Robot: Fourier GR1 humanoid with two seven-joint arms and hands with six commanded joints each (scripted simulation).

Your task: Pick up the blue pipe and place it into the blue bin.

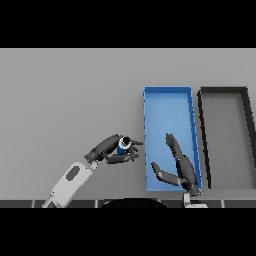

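My left hand [111, 148] is covering most of the blue pipe [122, 148] — only a blue patch and its dark open end are showing. My right hand [179, 165] is hiding part of the blue bin [167, 90] floor — its wrist is running off the lower edge.

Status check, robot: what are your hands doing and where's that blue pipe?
Left hand shut on blue pipe, just left of blue bin. Right hand open over bin. Nothing in the way.
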